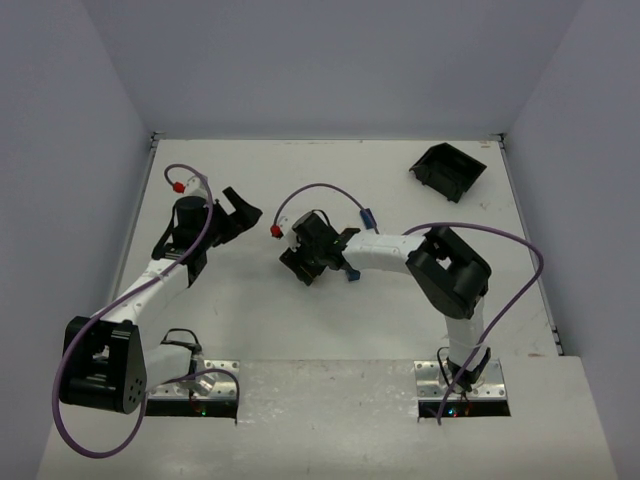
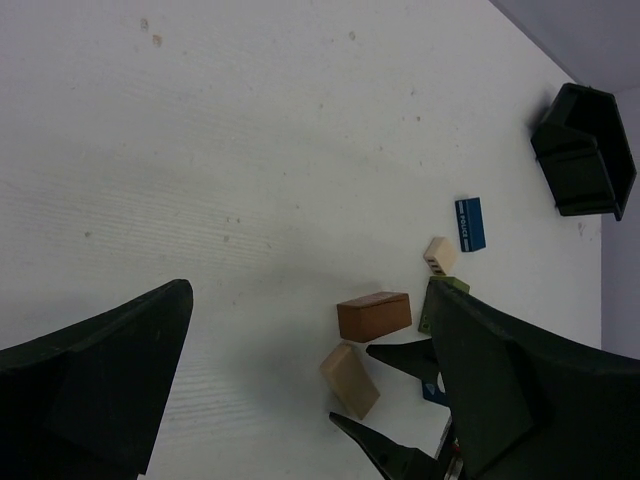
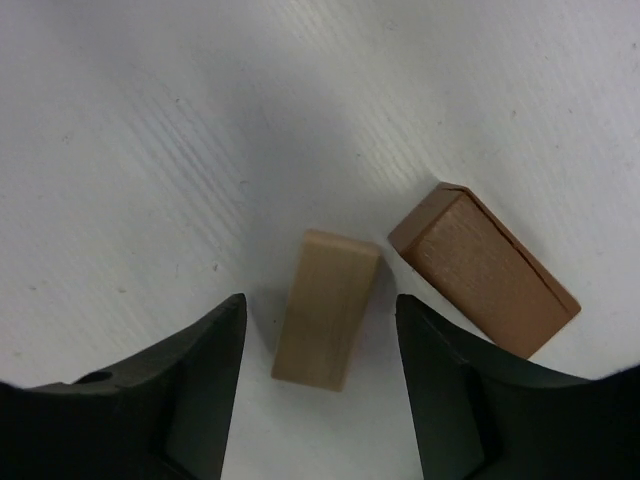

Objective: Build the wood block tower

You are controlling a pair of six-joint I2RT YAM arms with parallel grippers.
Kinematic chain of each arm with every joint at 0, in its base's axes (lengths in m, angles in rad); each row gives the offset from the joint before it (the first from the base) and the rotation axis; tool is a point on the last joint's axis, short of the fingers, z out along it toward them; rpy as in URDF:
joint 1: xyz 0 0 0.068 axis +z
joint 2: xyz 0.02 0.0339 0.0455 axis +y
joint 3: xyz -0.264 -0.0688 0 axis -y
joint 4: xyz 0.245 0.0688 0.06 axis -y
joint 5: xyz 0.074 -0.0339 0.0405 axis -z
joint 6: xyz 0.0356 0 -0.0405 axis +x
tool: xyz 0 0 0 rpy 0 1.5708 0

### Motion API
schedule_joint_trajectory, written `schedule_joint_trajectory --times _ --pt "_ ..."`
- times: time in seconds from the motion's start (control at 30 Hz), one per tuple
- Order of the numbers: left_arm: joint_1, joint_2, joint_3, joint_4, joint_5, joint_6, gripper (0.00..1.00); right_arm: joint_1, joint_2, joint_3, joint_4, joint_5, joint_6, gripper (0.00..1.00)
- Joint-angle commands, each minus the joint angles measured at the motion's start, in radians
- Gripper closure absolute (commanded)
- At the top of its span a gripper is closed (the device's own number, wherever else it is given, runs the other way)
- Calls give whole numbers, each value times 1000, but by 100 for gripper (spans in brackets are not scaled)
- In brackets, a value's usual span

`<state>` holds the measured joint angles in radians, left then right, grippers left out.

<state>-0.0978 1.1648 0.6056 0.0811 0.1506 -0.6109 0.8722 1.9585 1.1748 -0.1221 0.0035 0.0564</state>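
We see no wood block tower on the white table (image 1: 300, 170) yet. Its pieces lie singly and flat, gathered under and just beyond the right pincer (image 3: 320, 300), so we judge the first pick to be the step in hand. Open white surface lies all around both arms, and the table's far edge and the side walls are well apart from them, so there is room to lift and carry. The black bin (image 1: 447, 170) sits well beyond the right pincer, towards the far corner, out of any path we would choose.

The left pincer (image 2: 310, 300) hangs spread wide and holds nothing, off to the side with its tips aimed at the blocks. The right pincer is low and only a little over half open. It straddles the pale tan block (image 3: 328, 308), which lies lengthwise between its fingers (image 3: 200, 380) with a gap on either side.

The reddish brown block (image 3: 485, 270) lies just outside one finger, its corner nearly touching the tan block's far end. Beyond the tips lie an olive green block (image 2: 448, 284), partly hidden, a dark blue block (image 2: 470, 223) and a smaller tan block (image 2: 440, 255).

The next move, we judge, calls for closing squarely on the tan block's long sides, keeping the outer finger from nudging the brown one, then lifting straight up.
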Motion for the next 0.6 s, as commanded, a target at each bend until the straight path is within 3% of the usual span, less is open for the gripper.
schedule_joint_trajectory --times 0.0,0.17,0.37,0.57 --pt "-8 -5 0 54 15 -3 0 2 26 48 -1 -7 -40 48" --pt "-8 -6 -1 55 14 -1 0 2 19 32 2 -75 -75 62" --pt "-9 -6 -1 55 12 2 0 11 -20 -3 -7 -188 -150 87" --pt "-8 -5 -1 55 11 3 0 76 -117 -121 34 -230 -299 90"
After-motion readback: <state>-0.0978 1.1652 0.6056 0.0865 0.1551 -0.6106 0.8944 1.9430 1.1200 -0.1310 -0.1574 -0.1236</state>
